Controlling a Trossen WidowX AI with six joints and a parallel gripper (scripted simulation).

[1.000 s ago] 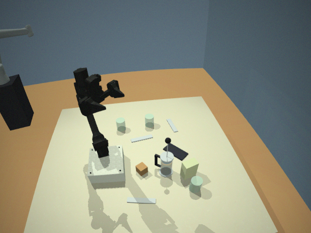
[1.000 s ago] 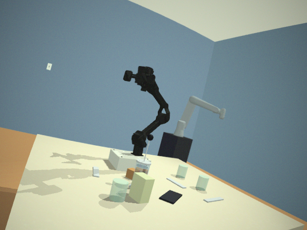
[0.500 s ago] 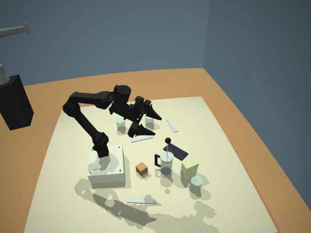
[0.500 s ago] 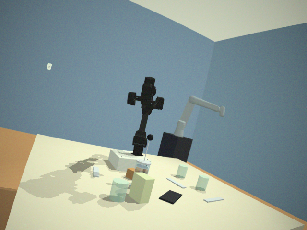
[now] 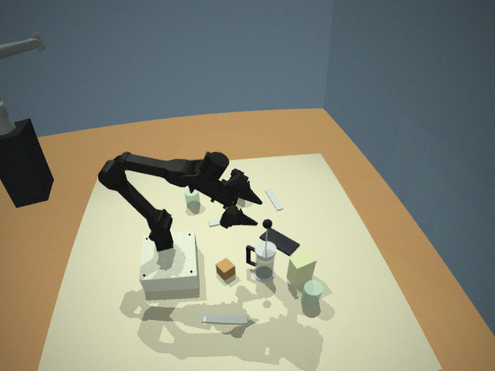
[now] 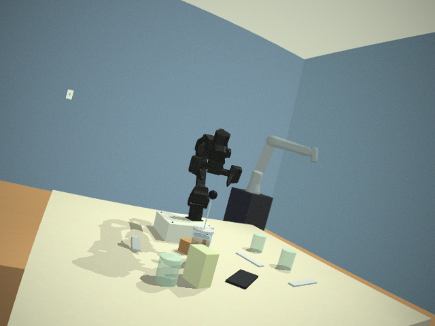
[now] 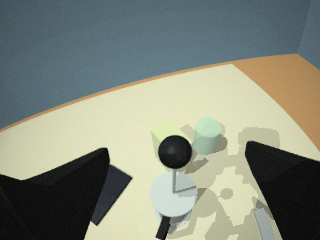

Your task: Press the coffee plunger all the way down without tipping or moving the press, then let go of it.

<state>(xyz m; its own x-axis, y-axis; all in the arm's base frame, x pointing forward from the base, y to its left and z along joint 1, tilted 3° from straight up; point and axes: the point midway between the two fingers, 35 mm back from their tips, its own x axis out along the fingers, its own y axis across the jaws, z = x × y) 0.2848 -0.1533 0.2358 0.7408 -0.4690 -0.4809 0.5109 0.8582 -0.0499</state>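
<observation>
I'm holding the fingers wide apart, released, with nothing between them. They are hanging above the counter, pointing out and down toward the coffee press. The press is standing upright on the counter, lower than the fingers and ahead of them. Its plunger is standing high, the thin rod rising from the lid to a round black knob. From the wrist, I'm seeing that knob between the two fingertips in the line of sight, but it is sitting beyond them, and as far as I can judge from these angles neither finger is touching it.

Past the press from the fingers, a pale green block is standing near a greenish cup. A dark flat slab is lying below the fingers' level, near the press. An orange cube is resting lower than the fingers, between the press and the arm's white base.
</observation>
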